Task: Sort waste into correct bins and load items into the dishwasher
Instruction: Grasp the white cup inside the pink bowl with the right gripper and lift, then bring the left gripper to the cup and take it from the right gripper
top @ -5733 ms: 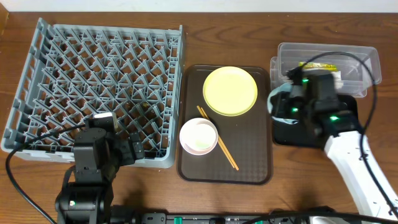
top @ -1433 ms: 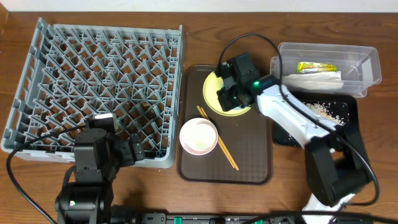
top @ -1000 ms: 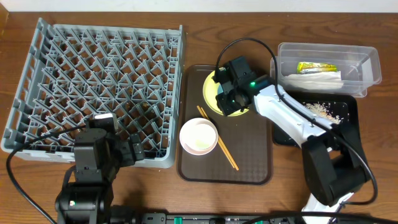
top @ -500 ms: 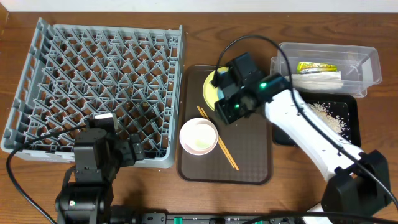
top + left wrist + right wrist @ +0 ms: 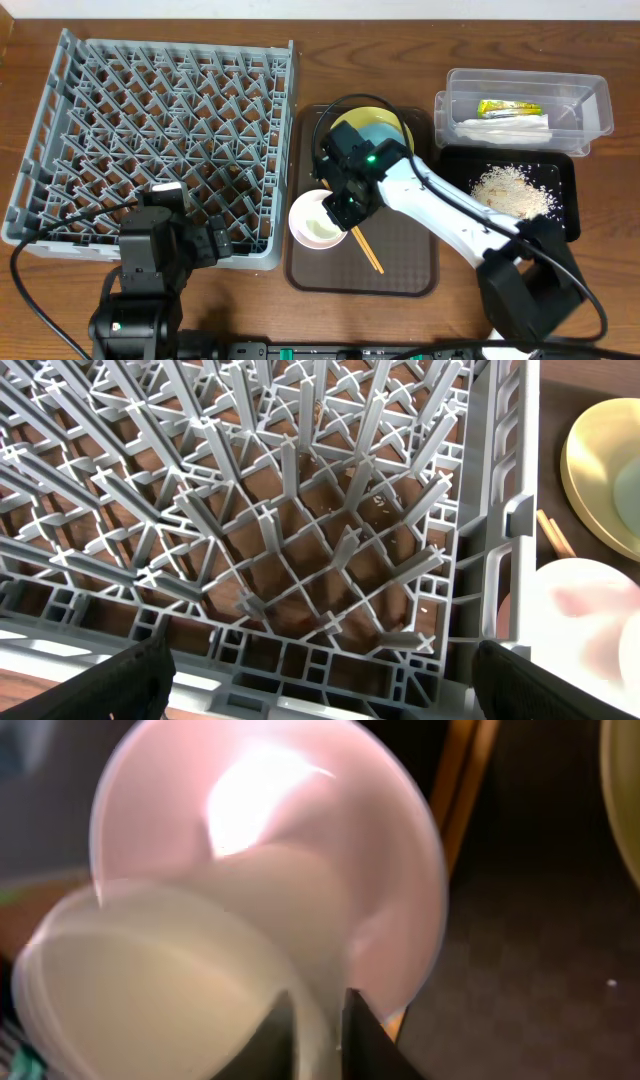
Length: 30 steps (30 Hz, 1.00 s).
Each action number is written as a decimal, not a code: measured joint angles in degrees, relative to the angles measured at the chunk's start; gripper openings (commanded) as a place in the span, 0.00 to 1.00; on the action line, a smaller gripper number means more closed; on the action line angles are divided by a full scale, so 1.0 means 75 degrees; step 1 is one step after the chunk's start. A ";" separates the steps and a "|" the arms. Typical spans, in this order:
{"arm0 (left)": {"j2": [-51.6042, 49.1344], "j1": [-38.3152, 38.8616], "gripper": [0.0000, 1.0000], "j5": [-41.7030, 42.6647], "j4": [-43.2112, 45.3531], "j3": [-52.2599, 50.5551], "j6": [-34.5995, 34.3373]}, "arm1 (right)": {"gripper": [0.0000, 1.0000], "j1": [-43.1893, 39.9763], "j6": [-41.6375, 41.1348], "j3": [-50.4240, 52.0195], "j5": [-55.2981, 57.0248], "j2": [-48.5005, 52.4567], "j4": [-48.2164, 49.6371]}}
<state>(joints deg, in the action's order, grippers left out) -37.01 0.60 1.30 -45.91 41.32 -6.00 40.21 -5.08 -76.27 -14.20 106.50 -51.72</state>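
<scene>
My right gripper (image 5: 342, 208) hangs over the white bowl (image 5: 310, 232) on the brown tray. In the right wrist view its fingers (image 5: 322, 1020) are shut on the wall of the small white cup (image 5: 150, 990), with the white bowl (image 5: 300, 810) behind it. The light blue bowl (image 5: 380, 135) sits on the yellow plate (image 5: 345, 140). The chopsticks (image 5: 368, 255) lie beside the white bowl. The rice scraps (image 5: 512, 190) lie in the black tray (image 5: 460, 215). The snack wrapper (image 5: 510, 107) and napkin (image 5: 505, 127) are in the clear tub (image 5: 590, 90). My left gripper (image 5: 215, 243) is open at the front edge of the dish rack (image 5: 160, 130).
The brown serving tray (image 5: 400, 265) lies between the rack and the bins. The left wrist view looks into the rack's front right corner (image 5: 300, 510), with the white bowl (image 5: 580, 630) and the plate (image 5: 595, 470) at the right edge.
The right arm left the bins and went to the yellow plate, where the blue bowl now sits. It then moved down-left onto the white bowl. The rice pile shows in the black tray. The left arm stayed still.
</scene>
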 measured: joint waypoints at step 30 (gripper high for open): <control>-0.1437 0.0000 0.97 0.5062 0.4243 0.0023 -0.1169 | 0.01 -0.2955 -0.0530 -0.1113 -0.4109 -0.1501 0.1419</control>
<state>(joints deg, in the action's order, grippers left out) -47.79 0.60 39.27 -14.09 41.50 -14.76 18.04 -9.06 -84.62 -45.01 95.24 -41.08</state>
